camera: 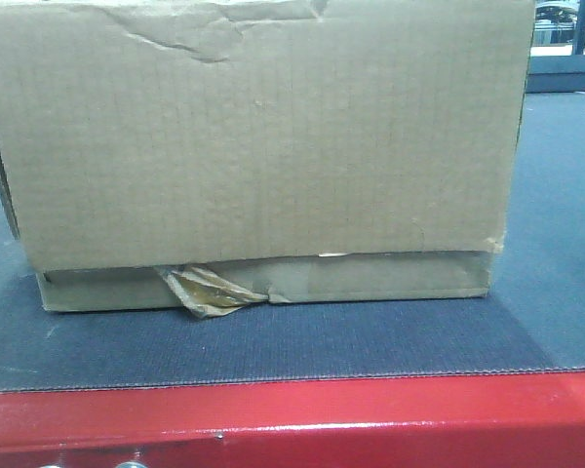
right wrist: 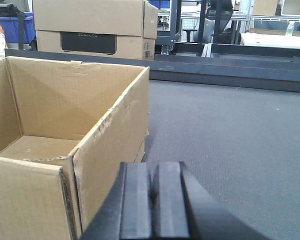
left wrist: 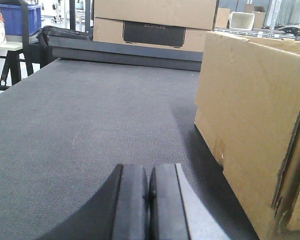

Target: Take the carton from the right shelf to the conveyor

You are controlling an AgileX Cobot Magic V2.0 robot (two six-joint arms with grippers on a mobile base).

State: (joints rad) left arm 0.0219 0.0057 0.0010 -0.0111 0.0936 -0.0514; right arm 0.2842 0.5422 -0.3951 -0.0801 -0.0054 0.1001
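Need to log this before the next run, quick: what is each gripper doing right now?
Left gripper: closed, holding nothing, beside the carton.
Right gripper: closed, holding nothing.

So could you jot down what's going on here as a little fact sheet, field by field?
carton: open-topped brown cardboard, empty inside, resting on the belt
conveyor: dark textured belt with a red edge
tape: crumpled yellowish wad at the carton's lower seam
left gripper: fingers closed together, holding nothing, to the carton's left
right gripper: fingers closed together, holding nothing, to the carton's right
background: two stacked cardboard boxes beyond the belt
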